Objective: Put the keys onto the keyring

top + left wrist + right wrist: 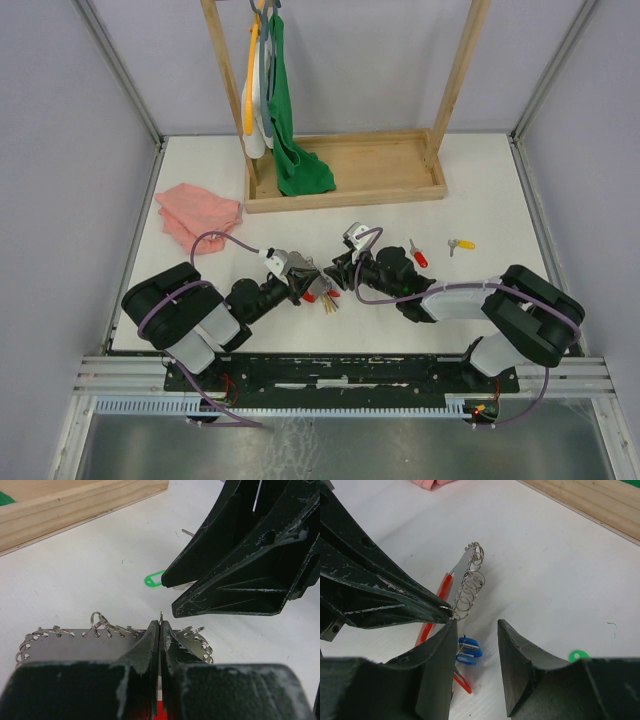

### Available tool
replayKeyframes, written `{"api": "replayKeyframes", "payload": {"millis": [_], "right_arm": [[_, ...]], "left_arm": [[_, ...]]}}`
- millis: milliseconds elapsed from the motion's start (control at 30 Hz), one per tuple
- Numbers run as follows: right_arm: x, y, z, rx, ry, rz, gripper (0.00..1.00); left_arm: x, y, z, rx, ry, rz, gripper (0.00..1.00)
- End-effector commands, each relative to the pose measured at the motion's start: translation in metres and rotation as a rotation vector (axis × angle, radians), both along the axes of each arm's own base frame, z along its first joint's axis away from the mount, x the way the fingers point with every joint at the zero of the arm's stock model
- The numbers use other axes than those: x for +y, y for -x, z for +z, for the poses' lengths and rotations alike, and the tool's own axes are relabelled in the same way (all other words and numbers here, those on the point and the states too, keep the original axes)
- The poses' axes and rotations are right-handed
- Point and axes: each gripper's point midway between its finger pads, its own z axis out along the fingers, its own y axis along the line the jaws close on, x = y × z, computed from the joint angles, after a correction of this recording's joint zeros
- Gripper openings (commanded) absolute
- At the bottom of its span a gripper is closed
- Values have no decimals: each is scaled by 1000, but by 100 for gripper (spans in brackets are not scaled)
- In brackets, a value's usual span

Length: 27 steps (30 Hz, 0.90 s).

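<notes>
1. left jaws clamped shut on the keyring (471, 580), steadying it near the middle of the table's (500, 200) near edge, likely for threading
2. right jaws partly apart, empty, facing the keyring
3. red key (418, 255) and yellow key (462, 243) lie loose toward the right edge

My right claw (170, 596) hides the blade of the green-tagged key (154, 579); from above, the keyring (322, 294) is too small to tell its keys apart.
</notes>
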Motion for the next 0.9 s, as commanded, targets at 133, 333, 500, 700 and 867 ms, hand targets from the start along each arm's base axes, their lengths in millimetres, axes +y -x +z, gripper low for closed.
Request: {"api": "replayKeyframes", "payload": {"millis": [133, 333, 500, 700, 867], "right_arm": [[22, -9, 21, -34, -90, 15, 44], [25, -12, 18, -29, -102, 4, 40], [29, -7, 28, -28, -136, 33, 39], [28, -3, 36, -36, -141, 50, 40], [26, -5, 37, -44, -136, 33, 40]], "left_arm": [[-9, -5, 59, -129, 187, -5, 3], [-11, -3, 61, -126, 196, -19, 3], [-10, -4, 59, -113, 198, -12, 3], [-6, -8, 54, -90, 199, 26, 3], [-11, -5, 55, -90, 201, -1, 3]]}}
